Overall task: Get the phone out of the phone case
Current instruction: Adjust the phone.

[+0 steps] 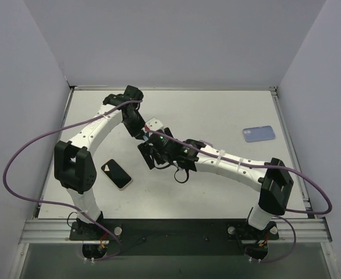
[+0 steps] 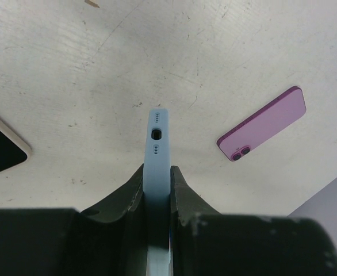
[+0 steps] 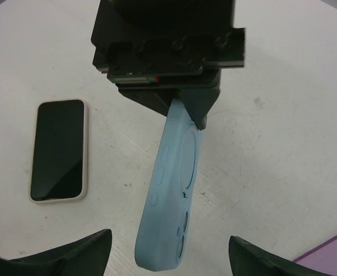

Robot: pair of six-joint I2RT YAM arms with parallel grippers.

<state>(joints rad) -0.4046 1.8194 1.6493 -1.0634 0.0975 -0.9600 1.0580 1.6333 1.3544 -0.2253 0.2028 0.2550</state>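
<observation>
A light blue phone case [image 3: 174, 190] hangs above the table, and the phone's camera lenses [image 3: 182, 231] show through its cutout. My left gripper [image 2: 157, 170] is shut on the case's edge, whose port end [image 2: 156, 133] sticks out past the fingers. In the right wrist view the left gripper [image 3: 187, 106] grips the case's upper end. My right gripper [image 3: 168, 253] is open. Its dark fingertips [image 3: 85, 250] stand well apart on either side of the case's camera end without touching it. In the top view both grippers meet at the table's middle [image 1: 147, 142], where the arms hide the case.
A phone with a black screen in a cream case [image 3: 59, 150] lies flat on the table, also seen in the top view [image 1: 117, 174]. A purple phone [image 2: 262, 123] lies back up just right of the table's middle [image 1: 259, 133]. White walls enclose the table.
</observation>
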